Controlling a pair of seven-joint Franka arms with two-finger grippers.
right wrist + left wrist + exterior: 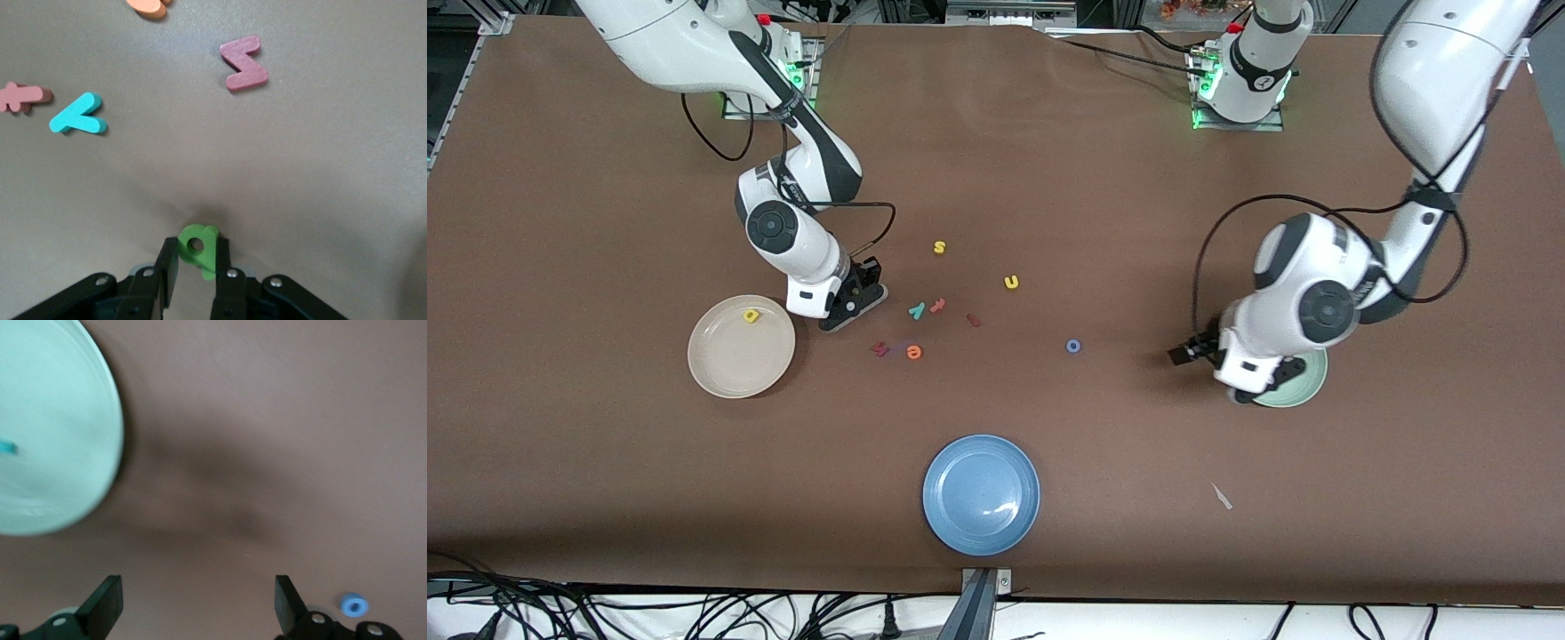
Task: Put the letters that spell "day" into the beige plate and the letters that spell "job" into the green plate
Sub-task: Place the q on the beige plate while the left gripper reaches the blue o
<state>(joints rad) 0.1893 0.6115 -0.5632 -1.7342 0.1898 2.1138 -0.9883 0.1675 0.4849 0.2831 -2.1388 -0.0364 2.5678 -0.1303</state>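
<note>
My right gripper [197, 252] is down at the table beside the beige plate [720, 369], shut on the dark green letter [208, 255], with a finger against each side. A yellow letter [751, 315] lies in that plate. The teal "y" [79, 117] and the salmon-pink letter [23, 97] lie close by on the cloth. My left gripper [198, 607] hangs open and holds nothing, over bare table at the edge of the green plate [53, 427]. A teal piece [7, 447] lies in that plate. The blue "o" [353, 605] rests on the table near the left gripper.
A blue plate [981, 494] sits nearest the front camera. Loose letters lie mid-table: a yellow "s" [939, 247], a yellow "u" [1011, 282], an orange "e" [914, 352] and two dark red ones [973, 319] [880, 348]. The left arm covers most of the green plate in the front view.
</note>
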